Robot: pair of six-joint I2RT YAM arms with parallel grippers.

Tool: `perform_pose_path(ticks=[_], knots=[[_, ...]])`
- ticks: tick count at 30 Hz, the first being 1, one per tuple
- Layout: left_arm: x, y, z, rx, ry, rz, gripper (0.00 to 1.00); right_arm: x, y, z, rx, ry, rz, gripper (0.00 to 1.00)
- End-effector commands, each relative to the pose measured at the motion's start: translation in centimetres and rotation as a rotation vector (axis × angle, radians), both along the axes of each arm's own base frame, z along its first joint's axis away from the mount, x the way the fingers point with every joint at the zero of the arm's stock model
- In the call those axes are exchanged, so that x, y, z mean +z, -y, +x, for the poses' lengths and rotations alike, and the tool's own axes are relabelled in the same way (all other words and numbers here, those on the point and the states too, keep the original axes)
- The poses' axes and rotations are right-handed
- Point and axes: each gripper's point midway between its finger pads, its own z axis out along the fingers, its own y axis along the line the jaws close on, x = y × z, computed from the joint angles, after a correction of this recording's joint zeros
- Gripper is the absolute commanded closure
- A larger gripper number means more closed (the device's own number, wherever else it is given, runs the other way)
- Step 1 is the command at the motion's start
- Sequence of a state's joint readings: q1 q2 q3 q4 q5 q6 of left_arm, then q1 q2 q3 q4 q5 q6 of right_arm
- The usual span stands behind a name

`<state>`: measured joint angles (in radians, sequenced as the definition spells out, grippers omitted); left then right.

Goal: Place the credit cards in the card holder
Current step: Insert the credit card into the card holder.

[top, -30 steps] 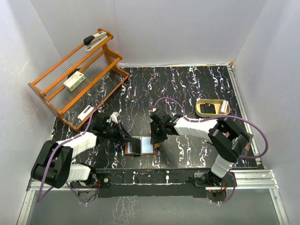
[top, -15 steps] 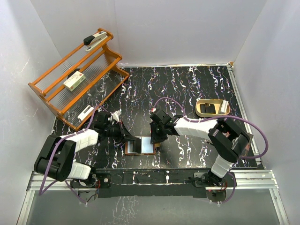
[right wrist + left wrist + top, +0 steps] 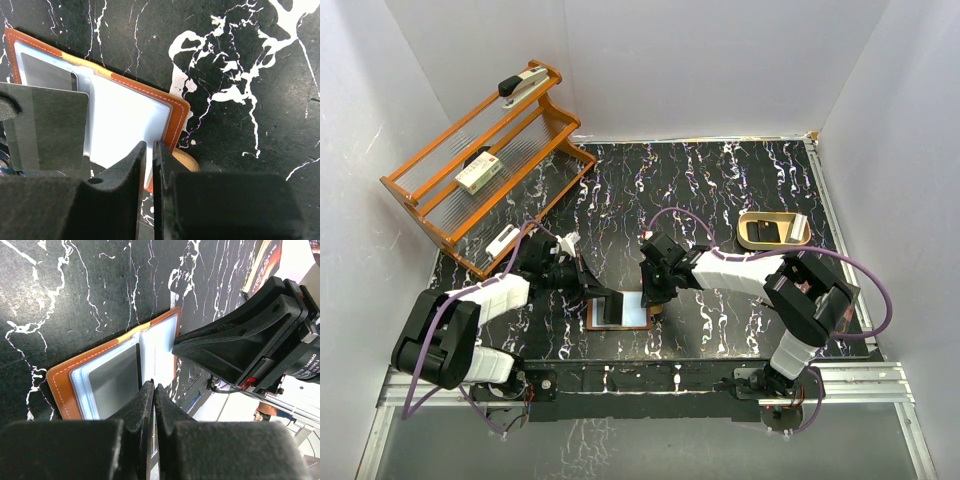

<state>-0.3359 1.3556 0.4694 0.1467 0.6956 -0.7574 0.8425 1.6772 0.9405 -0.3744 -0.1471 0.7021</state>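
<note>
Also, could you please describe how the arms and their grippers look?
The left arm and right arm have white shells over black joints, each with a purple cable. The left gripper and right gripper are matte black, with two tapering fingers.

Count:
- open brown leather bifold card holder [image 3: 125,120] ×1
- thin grey plastic card ×2 [image 3: 47,127] [image 3: 47,72]
- orange wooden shelf rack [image 3: 425,208] ×1
- grey-and-black stapler [image 3: 523,84] ×1
- white-and-green box [image 3: 479,175] ×1
- small flat white item [image 3: 503,241] ×1
- tan oval tray [image 3: 750,240] ×1
- white-and-black robot arm ×2 [image 3: 485,300] [image 3: 740,268]
- black white-veined tabletop [image 3: 720,190] ×1
</note>
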Motion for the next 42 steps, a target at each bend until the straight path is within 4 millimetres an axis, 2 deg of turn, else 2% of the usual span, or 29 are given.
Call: perform_pose_path(ticks=[1, 4, 13, 23, 28, 34, 38, 42], knots=[[0.5, 0.2, 0.2, -0.030, 0.027, 0.004, 1.00, -1.0, 0.4, 0.3, 0.011, 0.032, -0.034, 0.90], [0.4, 0.2, 0.3, -0.028, 0.028, 0.001, 1.00, -1.0, 0.4, 0.3, 0.011, 0.030, -0.038, 0.90], [-3.1, -0.3, -0.3, 0.012, -0.062, 0.045, 1.00, -1.3, 0.6, 0.2, 0.007, 0.026, -0.044, 0.90], [-3.4, -0.2, 0.0, 0.050, -0.059, 0.021, 1.00, -1.5, 1.0, -0.2, -0.005, 0.022, -0.040, 0.90], [-2.7, -1.4, 0.6, 0.051, 0.001, 0.116, 1.00, -1.0, 1.2, 0.0, -0.013, 0.036, -0.046, 0.90], [-2.3, -1.5, 1.2, 0.011, 0.037, 0.153, 1.00, -1.2, 1.2, 0.0, -0.009, 0.034, -0.051, 0.90], [-2.1, -0.5, 0.7, -0.024, 0.024, 0.084, 1.00, -1.0, 1.5, 0.2, -0.005, 0.049, -0.064, 0.89], [-3.2, -0.8, 0.0, -0.021, -0.010, 0.115, 1.00, -1.2, 1.6, 0.1, 0.002, 0.045, -0.074, 0.90]])
